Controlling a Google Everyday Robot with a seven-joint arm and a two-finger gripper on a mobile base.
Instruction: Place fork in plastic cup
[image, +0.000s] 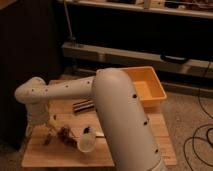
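gripper (50, 131) lower left, jaws spread, nothing seen held | 1 plastic cup (86, 141) | 1 striped block (83, 106) | 1 orange bin (146, 86)

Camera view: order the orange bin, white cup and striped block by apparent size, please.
1. The orange bin.
2. The white cup and striped block look alike; the cup is nearer, so unranked.
The gripper hangs just left of the cup.

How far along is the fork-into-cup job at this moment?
Nothing looks done: the plastic cup on the wooden table shows no fork inside. In hand: the gripper hangs low at the table's left end, fingers open, over small dark items; the fork cannot be picked out there. Left: grasp, carry, drop in cup.
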